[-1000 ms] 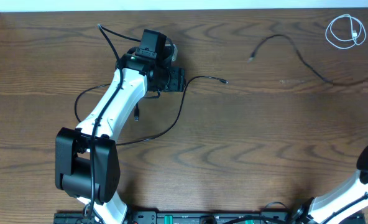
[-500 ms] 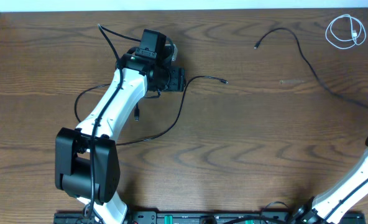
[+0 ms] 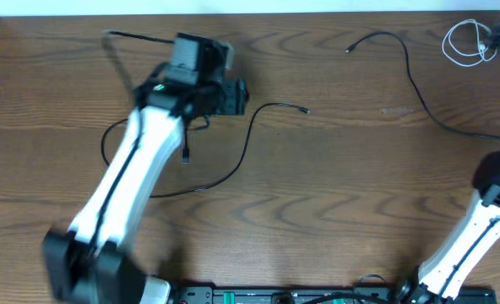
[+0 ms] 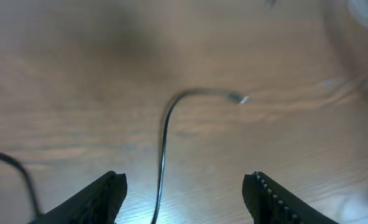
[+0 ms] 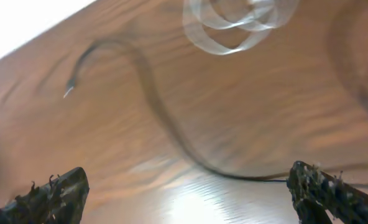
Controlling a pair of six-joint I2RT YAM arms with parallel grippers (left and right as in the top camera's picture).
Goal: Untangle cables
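left arm (image 3: 136,160) swung (blurred), right cable (image 3: 410,76) shifted

Robotics laboratory bench: wood-grain table (image 3: 334,194), white left arm (image 3: 127,177) and right arm (image 3: 474,236), black base rail (image 3: 258,296).

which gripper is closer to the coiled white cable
right. the right gripper is close to the white cable, coiled just ahead of its open jaws; the left gripper is far across the table by a black cable
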